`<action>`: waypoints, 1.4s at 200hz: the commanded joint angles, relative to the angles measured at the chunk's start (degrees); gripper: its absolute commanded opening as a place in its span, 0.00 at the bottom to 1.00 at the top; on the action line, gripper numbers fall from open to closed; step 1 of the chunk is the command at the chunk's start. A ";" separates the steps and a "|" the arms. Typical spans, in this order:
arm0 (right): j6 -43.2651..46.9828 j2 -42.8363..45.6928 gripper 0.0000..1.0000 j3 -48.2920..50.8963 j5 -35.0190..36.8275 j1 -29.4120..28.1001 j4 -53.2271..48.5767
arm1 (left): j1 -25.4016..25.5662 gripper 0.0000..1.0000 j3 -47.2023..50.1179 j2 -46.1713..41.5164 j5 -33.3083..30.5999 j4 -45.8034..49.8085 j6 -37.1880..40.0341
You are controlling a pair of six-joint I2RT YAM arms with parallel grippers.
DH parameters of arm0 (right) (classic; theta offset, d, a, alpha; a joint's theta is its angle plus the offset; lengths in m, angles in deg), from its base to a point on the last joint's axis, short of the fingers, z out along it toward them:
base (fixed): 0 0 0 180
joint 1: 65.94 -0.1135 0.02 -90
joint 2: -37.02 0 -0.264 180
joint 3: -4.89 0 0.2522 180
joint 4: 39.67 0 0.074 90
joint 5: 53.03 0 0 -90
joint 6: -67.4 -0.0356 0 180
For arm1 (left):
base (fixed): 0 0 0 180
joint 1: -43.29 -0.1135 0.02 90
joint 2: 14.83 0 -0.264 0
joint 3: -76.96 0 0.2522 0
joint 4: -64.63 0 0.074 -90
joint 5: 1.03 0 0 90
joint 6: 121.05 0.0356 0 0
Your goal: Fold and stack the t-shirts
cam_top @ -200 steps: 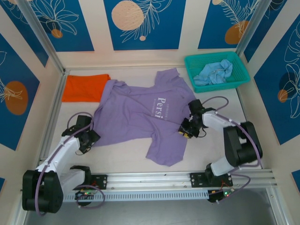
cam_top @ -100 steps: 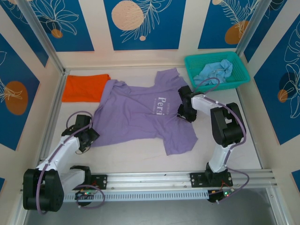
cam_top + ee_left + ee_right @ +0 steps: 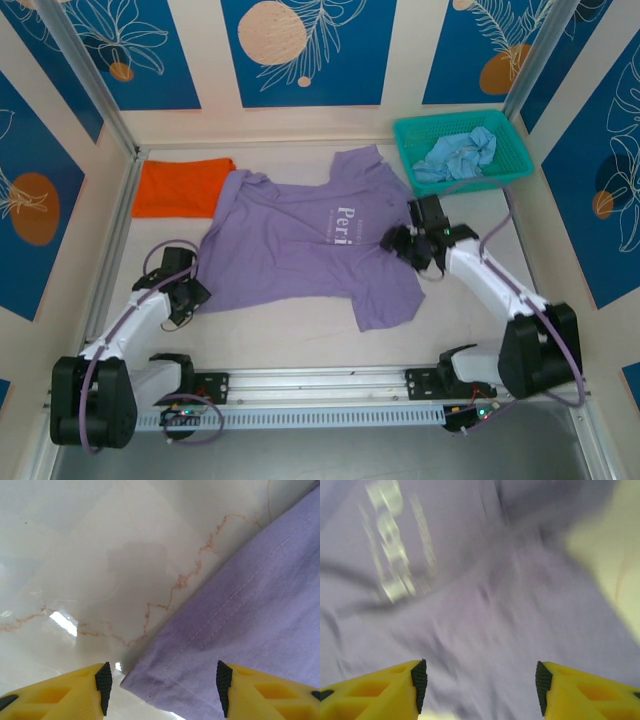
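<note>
The lavender-purple t-shirt (image 3: 300,250) lies spread and creased across the middle of the table, its white lettering (image 3: 345,222) facing up. Next to its hem is the folded orange t-shirt (image 3: 185,187), at the back left. The pale blue t-shirt (image 3: 457,155) sits crumpled in the teal basket (image 3: 512,168). My left gripper (image 3: 190,293) is at the purple shirt's lower left corner; in the left wrist view it (image 3: 162,687) is open, with the hem corner (image 3: 165,677) lying between the jaws. My right gripper (image 3: 400,243) hovers open over the shirt's right side, its wrist view (image 3: 480,687) blurred above the purple cloth (image 3: 485,610).
The white marbled tabletop (image 3: 100,555) is walled by blue patterned panels on three sides. An aluminium rail (image 3: 330,380) with both arm bases runs along the near edge. Bare table lies in front of the shirt (image 3: 270,335) and at the right (image 3: 500,235).
My right gripper carried the shirt's lower right part outward, then opened and let go, and its arm swung to the right. The left gripper stayed at the corner and narrowed slightly.
</note>
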 commanded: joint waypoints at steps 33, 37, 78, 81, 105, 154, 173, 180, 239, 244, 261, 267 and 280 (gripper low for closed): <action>-11.34 6.69 0.61 10.52 -6.12 -15.93 -10.45 | -0.83 0.54 0.87 1.51 0.30 -3.96 -0.20; -12.10 6.34 0.61 10.53 -5.12 -15.84 -11.34 | -0.81 0.54 0.82 1.71 0.32 -4.14 -0.28; -17.75 8.45 0.58 14.37 -2.65 -14.28 -7.67 | -0.82 0.52 1.50 3.13 0.20 -6.15 -0.08; -18.13 8.35 0.58 14.66 -2.50 -14.28 -7.68 | -0.83 0.51 1.55 3.27 0.31 -6.38 -0.08; -21.24 9.26 0.57 15.23 2.75 -11.45 -12.07 | -0.78 0.46 1.70 4.00 1.68 -7.73 0.34; -21.33 20.51 0.55 19.61 6.19 1.73 -12.96 | -0.82 0.30 3.01 4.05 2.28 -10.22 0.88; -18.67 17.95 0.46 20.09 5.35 4.11 -10.32 | -0.78 0.29 3.15 3.97 2.61 -10.64 1.24; -18.04 15.76 0.41 19.80 5.16 4.37 -9.33 | -0.77 0.29 3.20 3.86 2.73 -10.90 1.28; -15.65 0.53 0.05 9.75 11.90 -3.04 -8.64 | -0.78 0.29 3.93 2.11 2.82 -10.96 1.34; -15.79 0.00 0.04 7.91 13.24 -4.64 -9.73 | -0.81 0.28 4.04 1.96 2.82 -10.98 1.33; -15.05 -3.62 0.03 0.78 16.05 -9.78 -12.08 | -0.77 0.29 4.24 1.52 2.94 -11.00 1.26; -14.76 -5.85 0.03 -2.42 17.44 -11.21 -13.56 | -0.85 0.28 4.23 1.53 2.99 -11.01 1.33; -13.15 -12.06 0.08 -9.39 19.87 -13.92 -16.48 | -0.78 0.29 4.28 1.26 3.20 -11.01 1.39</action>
